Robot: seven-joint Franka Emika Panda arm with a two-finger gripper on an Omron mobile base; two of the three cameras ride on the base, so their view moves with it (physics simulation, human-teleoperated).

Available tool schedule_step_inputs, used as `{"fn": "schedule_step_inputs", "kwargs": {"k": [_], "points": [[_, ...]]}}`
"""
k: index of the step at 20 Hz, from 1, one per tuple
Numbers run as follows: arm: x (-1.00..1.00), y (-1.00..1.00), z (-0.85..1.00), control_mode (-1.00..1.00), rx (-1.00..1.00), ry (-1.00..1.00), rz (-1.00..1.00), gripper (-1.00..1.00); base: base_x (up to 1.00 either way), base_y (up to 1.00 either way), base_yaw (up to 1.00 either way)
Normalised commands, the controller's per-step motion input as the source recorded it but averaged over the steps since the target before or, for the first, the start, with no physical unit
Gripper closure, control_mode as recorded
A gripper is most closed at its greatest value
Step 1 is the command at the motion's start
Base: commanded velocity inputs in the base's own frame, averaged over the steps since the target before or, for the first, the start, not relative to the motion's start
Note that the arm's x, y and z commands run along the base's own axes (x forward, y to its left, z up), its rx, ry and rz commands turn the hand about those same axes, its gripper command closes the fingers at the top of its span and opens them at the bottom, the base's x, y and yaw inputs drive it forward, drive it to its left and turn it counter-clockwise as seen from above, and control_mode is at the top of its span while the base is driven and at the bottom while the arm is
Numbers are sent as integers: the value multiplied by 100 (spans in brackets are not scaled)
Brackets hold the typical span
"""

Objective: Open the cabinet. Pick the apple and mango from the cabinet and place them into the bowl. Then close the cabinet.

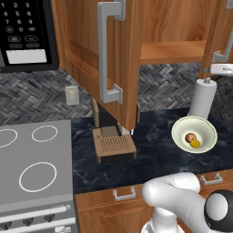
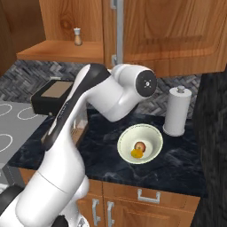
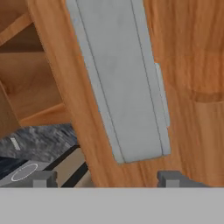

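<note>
The cabinet [image 1: 86,50] hangs over the counter with its left door swung wide open and the shelf [image 1: 175,51] showing inside. In the hand view my gripper [image 3: 107,179] is open, and the grey bar handle [image 3: 122,87] of a cabinet door stands close ahead of its fingertips [image 3: 43,178] without touching them. Down on the dark counter, the cream bowl [image 1: 179,127] [image 2: 154,132] holds the reddish-brown apple [image 1: 190,137] [image 2: 140,146] and the yellow mango [image 1: 195,144] [image 2: 136,154], side by side.
A white paper towel roll [image 1: 202,96] stands just behind the bowl. A brown coffee machine sits under the open left door. The stove [image 1: 32,168] and microwave [image 1: 25,32] are at the left. A small shaker [image 2: 78,36] stands on the shelf.
</note>
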Motion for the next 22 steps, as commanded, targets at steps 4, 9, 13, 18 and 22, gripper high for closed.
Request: {"fn": "schedule_step_inputs", "kwargs": {"k": [4, 9, 13, 18, 22], "points": [[71, 1, 0, -100, 0, -4, 5, -100, 0, 0, 0], [71, 0, 0, -100, 0, -1, 1, -100, 0, 0, 0], [72, 0, 8, -100, 0, 0, 0, -100, 0, 0, 0], [68, 0, 0, -100, -2, 0, 0, -100, 0, 0, 0], [57, -1, 0, -100, -8, 0, -1, -100, 0, 0, 0]]}}
